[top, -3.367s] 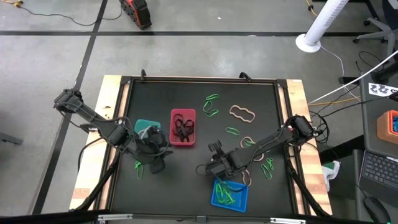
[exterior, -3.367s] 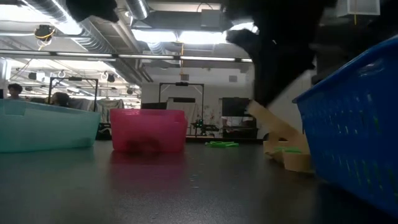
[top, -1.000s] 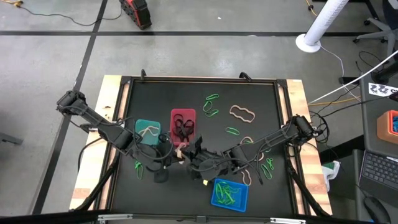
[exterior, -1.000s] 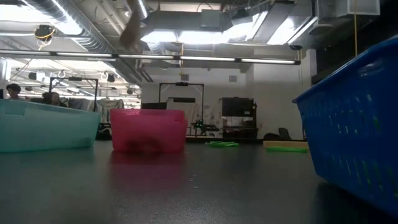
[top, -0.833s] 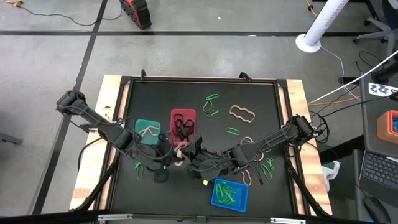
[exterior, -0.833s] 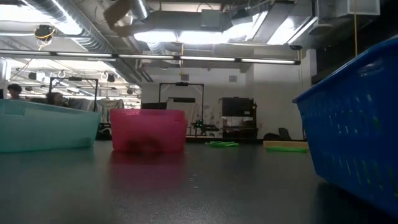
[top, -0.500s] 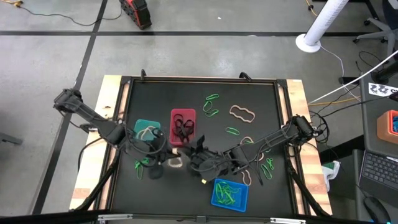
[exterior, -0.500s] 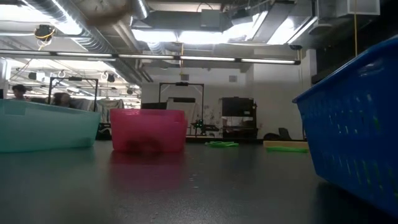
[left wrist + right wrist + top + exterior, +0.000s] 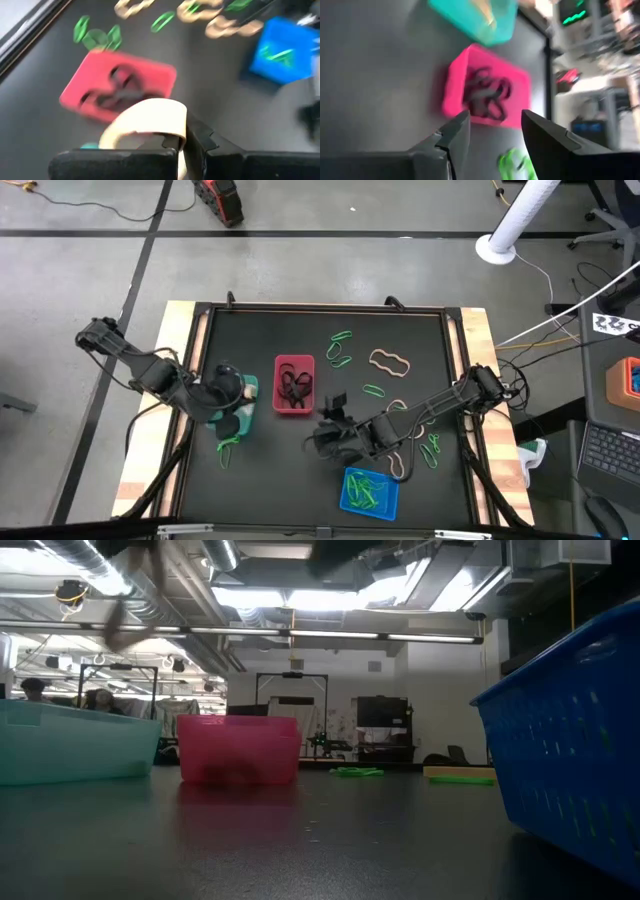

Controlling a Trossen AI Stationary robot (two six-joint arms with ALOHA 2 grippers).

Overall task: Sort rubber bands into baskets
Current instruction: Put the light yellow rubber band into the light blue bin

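My left gripper is clamped on a tan band over the teal basket, ready to drop. My right gripper, jaws apart, waits beside the red basket.

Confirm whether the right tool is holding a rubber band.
No: the right tool stands open and empty, with the red plastic basket of black bands visible beyond it.

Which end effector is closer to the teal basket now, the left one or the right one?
Left. The left end effector, holding a tan rubber band, is over the teal basket. The right end effector, open, is beyond the red basket, nearer the blue basket.
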